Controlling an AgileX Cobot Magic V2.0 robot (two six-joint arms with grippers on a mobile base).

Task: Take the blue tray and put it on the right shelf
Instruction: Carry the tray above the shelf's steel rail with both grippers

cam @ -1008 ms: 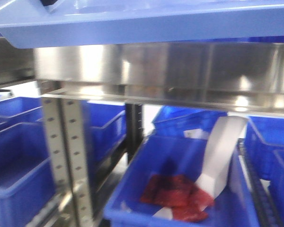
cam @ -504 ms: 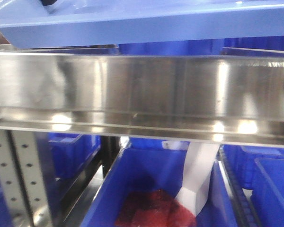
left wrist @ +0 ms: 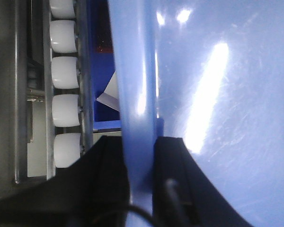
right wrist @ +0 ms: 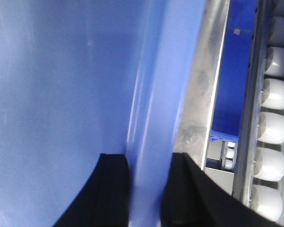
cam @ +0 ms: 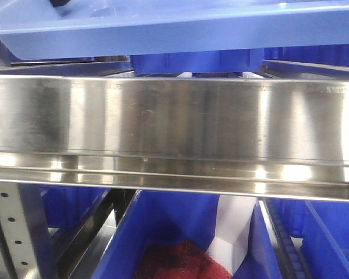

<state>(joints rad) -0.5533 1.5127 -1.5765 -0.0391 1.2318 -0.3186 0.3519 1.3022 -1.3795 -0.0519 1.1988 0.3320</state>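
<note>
The glossy light-blue tray (cam: 163, 26) spans the top of the front view, held just above the right shelf's broad brushed-steel front rail (cam: 174, 119). My left gripper (left wrist: 141, 142) is shut on the blue tray (left wrist: 217, 94), its black fingers (left wrist: 109, 165) pinching the left rim. On the opposite rim, my right gripper (right wrist: 149, 163) is shut on the blue tray (right wrist: 61, 85), beside the steel rail (right wrist: 201, 94). White rollers (left wrist: 65, 75) of the shelf track lie below the tray's left side, and more rollers (right wrist: 274, 127) run along the right.
Deep dark-blue bins sit below the rail; the central bin (cam: 163, 244) holds something red (cam: 174, 264) and a white sheet (cam: 232, 232). A perforated grey upright (cam: 11, 232) stands at lower left. Another blue bin (cam: 198, 61) rests on the shelf behind the rail.
The steel rail has grown larger and shifted left and lower in the front view, so the view has closed in on the shelf. The tray stays at the top, still gripped on both rims.
</note>
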